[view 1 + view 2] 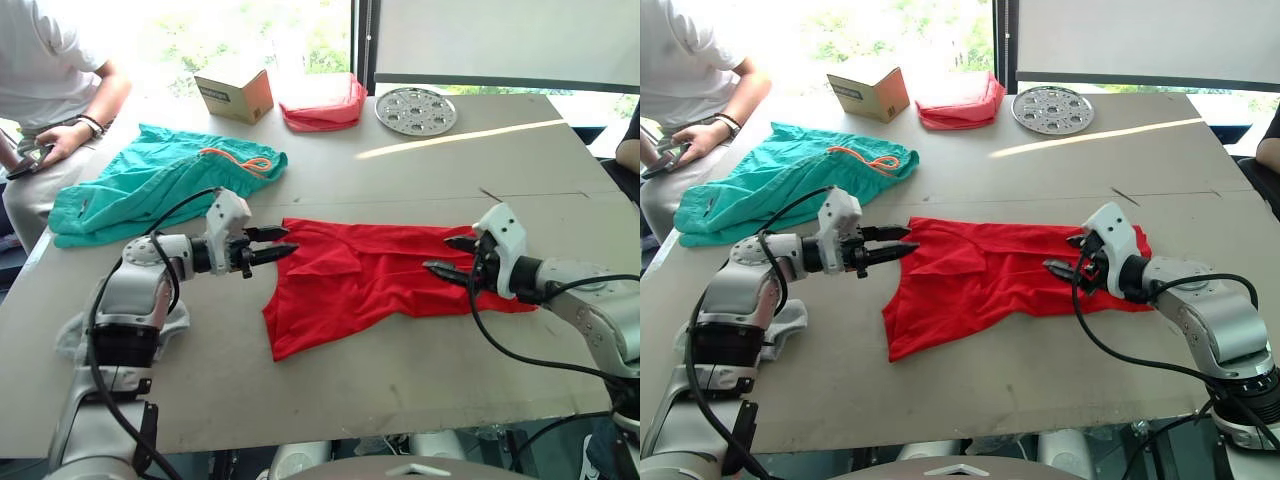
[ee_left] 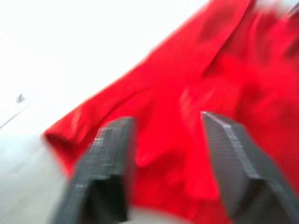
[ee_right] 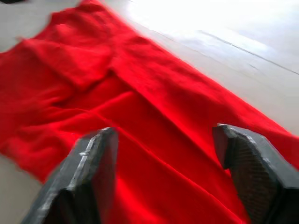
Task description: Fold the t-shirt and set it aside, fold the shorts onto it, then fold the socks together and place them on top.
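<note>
The red t-shirt (image 1: 370, 280) lies partly folded across the middle of the table. My left gripper (image 1: 280, 244) hovers open at its left end, its fingers (image 2: 110, 158) spread with nothing between them. Over the shirt's right end my right gripper (image 1: 450, 257) is also open, its fingers (image 3: 88, 172) apart above the cloth. The teal shorts (image 1: 150, 185) with an orange drawstring lie crumpled at the back left. A light grey piece that may be the socks (image 1: 790, 322) peeks out under my left arm.
At the table's far side stand a cardboard box (image 1: 235, 90), a pinkish-red folded cloth bundle (image 1: 322, 102) and a round metal plate (image 1: 415, 110). A person (image 1: 50, 90) sits at the far left corner. An arm shows at the right edge.
</note>
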You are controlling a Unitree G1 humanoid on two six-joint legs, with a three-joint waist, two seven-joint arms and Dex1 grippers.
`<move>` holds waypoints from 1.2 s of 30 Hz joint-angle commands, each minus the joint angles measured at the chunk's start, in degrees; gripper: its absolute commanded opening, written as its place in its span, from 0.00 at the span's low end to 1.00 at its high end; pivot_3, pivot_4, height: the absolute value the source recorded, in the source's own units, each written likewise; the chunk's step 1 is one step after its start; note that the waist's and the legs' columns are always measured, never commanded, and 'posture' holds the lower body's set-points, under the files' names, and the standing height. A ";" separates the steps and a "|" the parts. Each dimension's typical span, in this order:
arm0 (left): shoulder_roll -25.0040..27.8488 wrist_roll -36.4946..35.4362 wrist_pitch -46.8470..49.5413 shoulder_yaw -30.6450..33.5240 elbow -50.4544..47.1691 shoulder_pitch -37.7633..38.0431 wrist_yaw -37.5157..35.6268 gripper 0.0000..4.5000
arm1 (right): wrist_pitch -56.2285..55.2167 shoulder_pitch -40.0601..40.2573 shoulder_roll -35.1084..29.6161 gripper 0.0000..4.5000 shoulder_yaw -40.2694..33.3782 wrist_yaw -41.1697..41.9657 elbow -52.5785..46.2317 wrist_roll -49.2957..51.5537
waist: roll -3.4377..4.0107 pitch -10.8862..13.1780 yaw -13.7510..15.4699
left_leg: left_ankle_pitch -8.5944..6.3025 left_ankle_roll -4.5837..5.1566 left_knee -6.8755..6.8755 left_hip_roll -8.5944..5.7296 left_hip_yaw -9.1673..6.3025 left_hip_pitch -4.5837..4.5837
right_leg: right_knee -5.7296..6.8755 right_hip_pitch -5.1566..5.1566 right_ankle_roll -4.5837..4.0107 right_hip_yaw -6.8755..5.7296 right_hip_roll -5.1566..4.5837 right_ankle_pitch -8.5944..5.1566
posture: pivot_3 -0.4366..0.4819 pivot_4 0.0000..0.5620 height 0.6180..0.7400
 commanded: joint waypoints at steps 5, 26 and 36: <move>-5.92 -7.50 13.47 -0.63 -26.34 14.57 15.28 0.00 | 2.20 7.63 -0.26 0.05 -7.23 -4.71 -7.82 1.02 | 0.04 0.01 -0.08 | 0.00 -0.02 -0.06 0.00 -0.13 0.02 | 0.09 -0.01 0.00 0.22 -0.11 0.00 | 0.48 0.27 1.00; 8.87 20.10 -10.36 -18.27 -24.44 26.47 10.61 0.41 | -8.36 4.55 -31.31 0.35 15.34 15.05 4.90 -21.10 | 0.38 0.11 1.31 | -0.18 0.25 -0.21 0.08 0.21 0.56 | -0.76 0.56 -0.04 0.34 -0.21 -0.02 | 0.48 0.27 1.00; 17.63 13.63 -16.57 -11.21 -27.86 36.00 0.86 0.01 | -7.75 13.72 -40.28 0.00 7.06 21.44 1.97 -19.60 | 0.50 0.09 1.07 | -0.22 0.24 -0.36 0.22 0.25 0.66 | -0.81 0.57 -0.04 0.36 -0.21 -0.05 | 0.48 0.27 1.00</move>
